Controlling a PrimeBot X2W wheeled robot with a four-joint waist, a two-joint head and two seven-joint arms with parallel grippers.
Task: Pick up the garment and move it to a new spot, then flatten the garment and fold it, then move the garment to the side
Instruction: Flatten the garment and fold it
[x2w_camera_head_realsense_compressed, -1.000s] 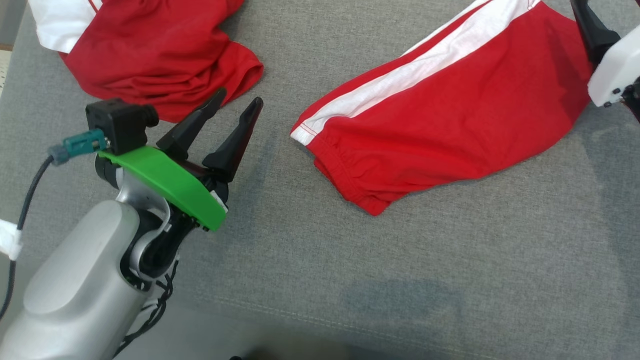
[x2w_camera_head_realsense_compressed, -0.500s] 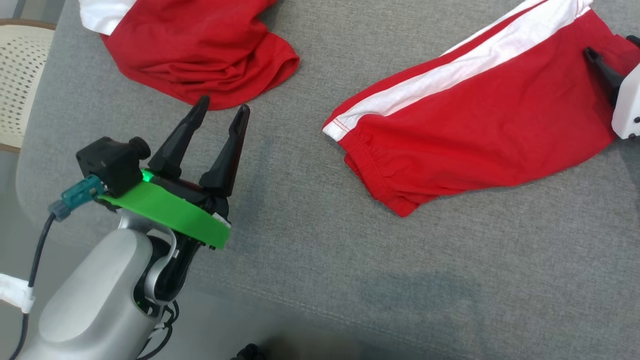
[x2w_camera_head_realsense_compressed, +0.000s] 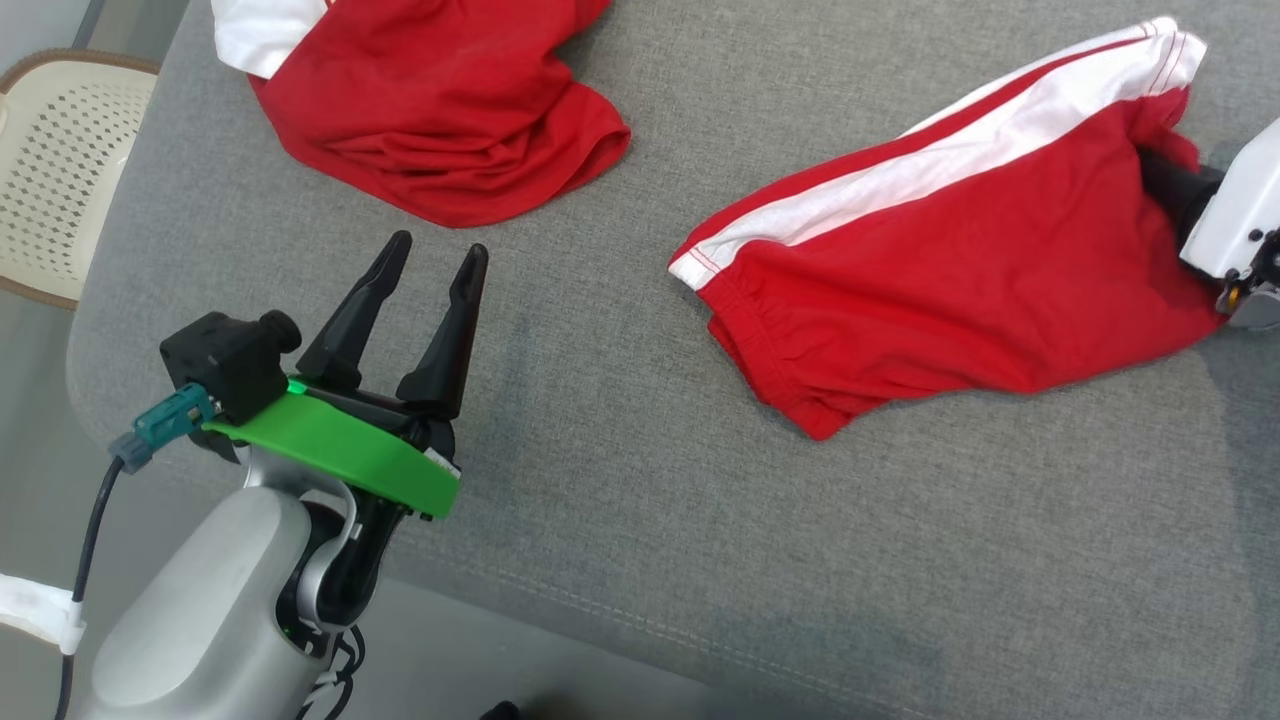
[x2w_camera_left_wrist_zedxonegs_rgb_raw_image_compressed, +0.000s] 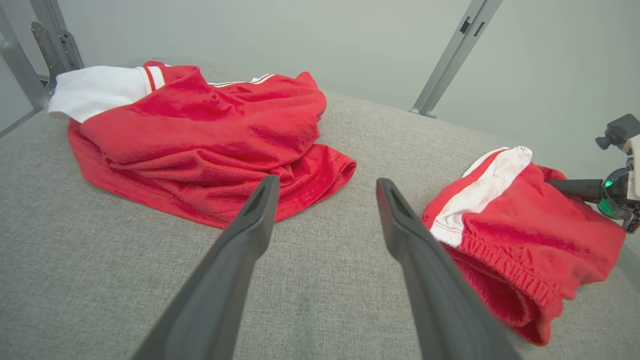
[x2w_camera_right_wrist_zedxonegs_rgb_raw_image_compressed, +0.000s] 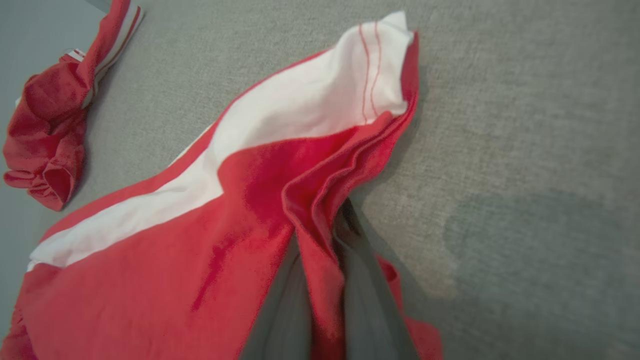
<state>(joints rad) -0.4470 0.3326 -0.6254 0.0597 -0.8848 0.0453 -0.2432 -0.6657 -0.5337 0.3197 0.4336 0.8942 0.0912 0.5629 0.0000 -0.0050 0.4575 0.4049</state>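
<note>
Fingers of the right gripper (x2w_camera_right_wrist_zedxonegs_rgb_raw_image_compressed: 322, 235) are seen drawn together, with a bunched fold of red cloth pinched between them. The fingers are long, dark and tapered, and they are set into a white housing. The cloth gripped belongs to the red shorts (x2w_camera_head_realsense_compressed: 960, 290), a thin, soft knit with a broad white side stripe (x2w_camera_head_realsense_compressed: 930, 170). Where the fold is taken, the fabric is lifted into several stacked ridges beside the hem. At that hem the white band is crossed by two fine red stitch lines.

From the grip, the shorts extend across the right-hand part of the grey upholstered surface (x2w_camera_head_realsense_compressed: 640, 560) and lie mostly flat. The gathered elastic waistband (x2w_camera_head_realsense_compressed: 750, 345) is at the end farthest from the gripper. The surface is a coarse woven fabric, with a stitched seam along its near edge.

The left gripper (x2w_camera_head_realsense_compressed: 437, 248) is held above bare fabric near the left edge, with its fingers spread wide and nothing between them. It is mounted on a green plate with a black camera block, on a silver forearm. It is well apart from the shorts.

A second red garment (x2w_camera_head_realsense_compressed: 440, 110) with a white panel is noted crumpled at the far left corner, just beyond the left fingertips. A cream perforated chair (x2w_camera_head_realsense_compressed: 60, 180) stands off the left edge. Grey metal frame posts (x2w_camera_left_wrist_zedxonegs_rgb_raw_image_compressed: 450, 55) are recorded behind the far edge.
</note>
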